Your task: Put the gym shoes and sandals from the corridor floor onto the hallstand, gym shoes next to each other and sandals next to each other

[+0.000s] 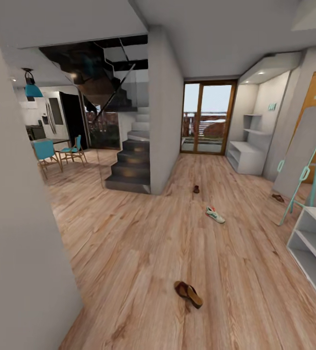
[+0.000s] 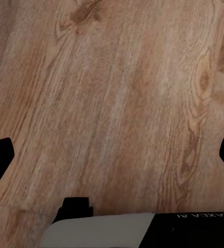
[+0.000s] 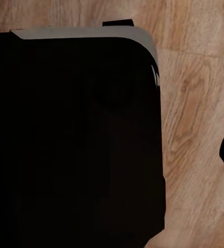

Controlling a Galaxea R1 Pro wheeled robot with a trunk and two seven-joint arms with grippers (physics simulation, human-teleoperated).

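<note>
My left gripper (image 2: 112, 155) gapes wide and empty, my right I cannot tell; the nearest sandal (image 1: 188, 293), on the corridor floor (image 1: 129, 253), looks light and bendy, best pinched across its strap.

I see near sandal (image 1: 188, 294) on corridor floor (image 1: 129, 253) ahead | gym shoe (image 1: 215, 214) beyond it | hallstand (image 1: 248, 153) far right, behind shoe

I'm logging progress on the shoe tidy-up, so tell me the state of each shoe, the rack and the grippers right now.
Near sandal: on the corridor floor, not on the rack.
Gym shoe: on the floor, mid-corridor.
Far small dark shoe: on the floor, too small to identify.
Hallstand: no shoes visible on it.
Left gripper: open, empty.
Right gripper: cannot tell.
</note>
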